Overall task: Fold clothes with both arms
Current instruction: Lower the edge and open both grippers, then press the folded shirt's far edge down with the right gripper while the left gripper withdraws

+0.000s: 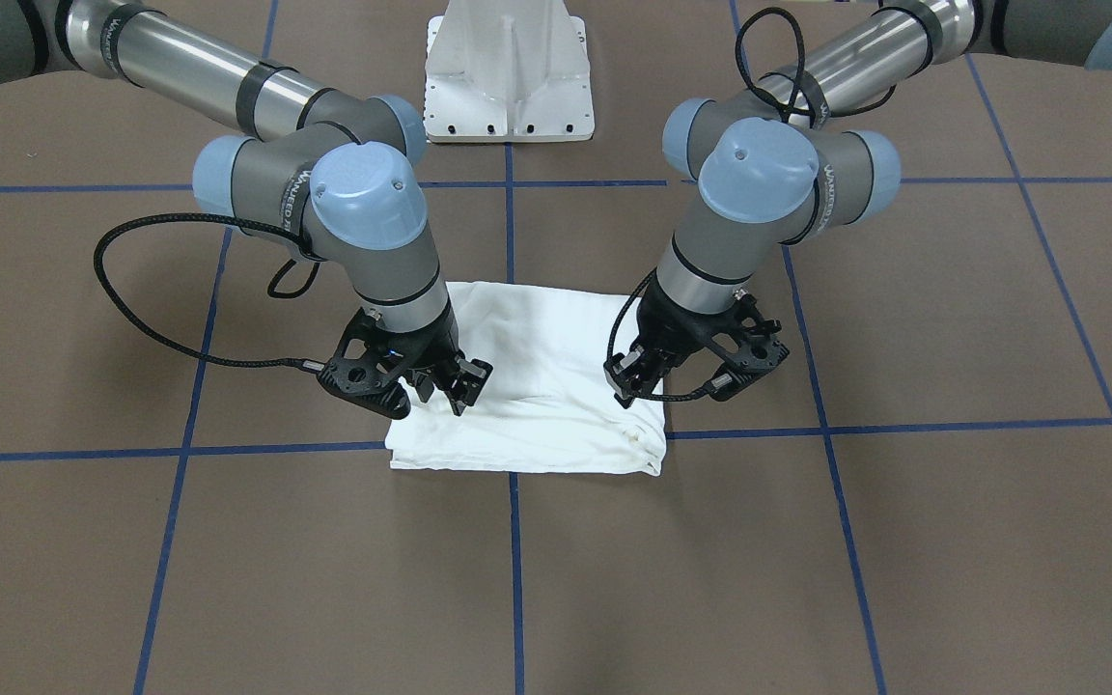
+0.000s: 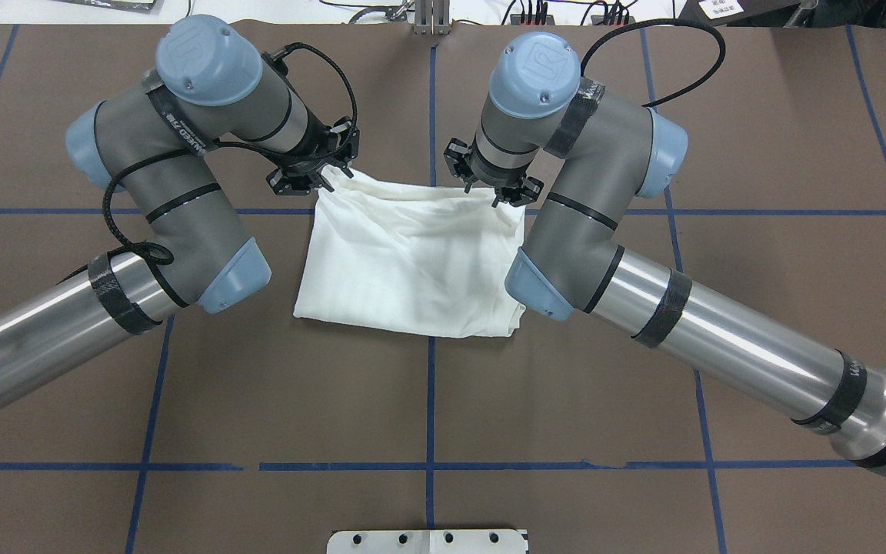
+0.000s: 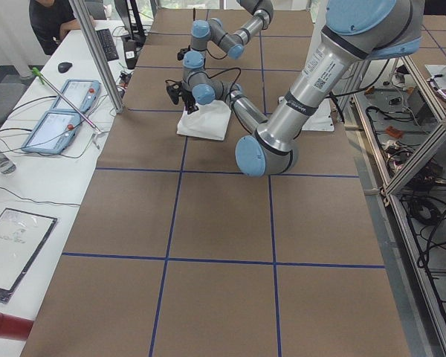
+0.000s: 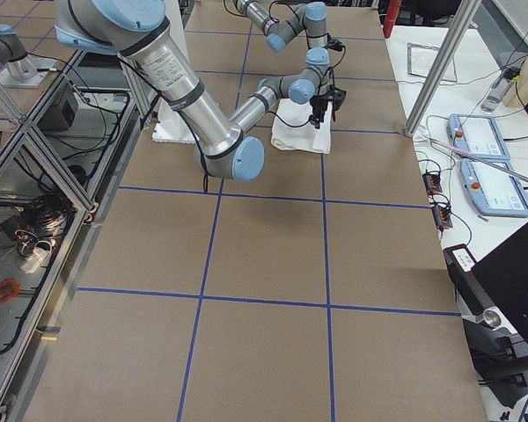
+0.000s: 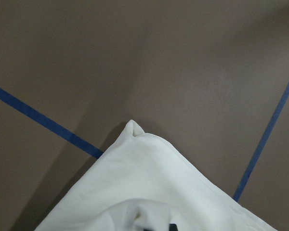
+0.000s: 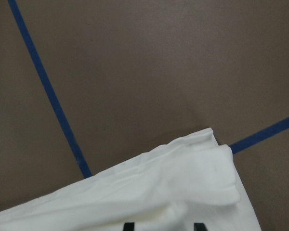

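Okay, robot side first. There's the white pedestal base point(image 2: 428, 541), then bare brown table point(image 2: 258, 400) crossed by blue tape lines point(image 2: 430, 400).

The shirt point(image 2: 412, 261) lies at table centre, straddling the middle tape line. It is already down to a rough multi-layer rectangle. Its near edge is free, with no gripper by it. The mid-panel shows soft creases, and no collar or print is visible.

Both arms work at the far edge. The left gripper point(image 1: 631, 384) is at the far corner on its own side and the right gripper point(image 1: 448, 386) at the other far corner. Both point down into the cloth.

- **Right wrist view:** two dark fingertips point(image 6: 129, 225) stand apart with bunched cloth between them. They are opening, not clamped.
- **Left wrist view:** one dark tip shows at the frame's bottom, with cloth humping up toward it. How far apart the jaws stand, cannot tell.

Handling, my read: the shirt is light, limp and unbreakable, with no stiffness at all. The stack will likely sag between two holds, and the layers can slip over each other.

The best hold looks like the two far corners, pinched through every layer, with the arms lifting level and together. A one-layer pinch would probably peel the fold open. The far corner on the left arm's side looks puckered and its layers staggered, so it likely needs a deeper bite.

Beyond the table's far edge there are cables point(image 2: 535, 11) and other clutter too small to name.
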{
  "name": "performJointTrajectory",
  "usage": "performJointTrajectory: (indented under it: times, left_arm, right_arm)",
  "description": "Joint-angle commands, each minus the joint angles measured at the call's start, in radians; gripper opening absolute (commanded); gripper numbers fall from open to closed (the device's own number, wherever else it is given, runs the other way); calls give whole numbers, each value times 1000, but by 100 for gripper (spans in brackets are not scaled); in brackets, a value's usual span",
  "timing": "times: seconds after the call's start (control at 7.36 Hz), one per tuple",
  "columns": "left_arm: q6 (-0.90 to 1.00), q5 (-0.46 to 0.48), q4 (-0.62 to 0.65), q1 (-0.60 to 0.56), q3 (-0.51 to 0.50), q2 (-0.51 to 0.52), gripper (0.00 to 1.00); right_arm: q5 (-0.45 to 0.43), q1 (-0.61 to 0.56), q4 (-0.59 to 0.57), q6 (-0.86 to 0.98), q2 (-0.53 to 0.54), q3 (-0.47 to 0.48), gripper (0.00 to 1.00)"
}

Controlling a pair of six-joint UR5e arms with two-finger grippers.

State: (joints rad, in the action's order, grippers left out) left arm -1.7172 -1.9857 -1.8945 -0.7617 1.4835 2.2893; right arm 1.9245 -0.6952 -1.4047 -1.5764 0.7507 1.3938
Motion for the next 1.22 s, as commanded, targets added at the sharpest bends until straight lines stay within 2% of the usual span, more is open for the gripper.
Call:
performJointTrajectory:
  times: [0.0,0.41,0.68,0.95,1.09]
  left_arm:
    - [1,1,-2,-22,-8,3,100]
    - [89,-5,21,-63,27,-23,100]
    - [209,-8,57,-89,147,-103,100]
    - [228,-9,61,-96,152,-113,100]
    - [228,-10,61,-96,152,-113,100]
  right_arm:
    - [48,-26,7,1,-2,1,100]
    - [32,5,4,89,2,34,100]
    - [-39,87,-5,218,-31,22,100]
    - [-87,100,-7,361,-48,-53,100]
    - [-111,97,-5,406,-89,-134,100]
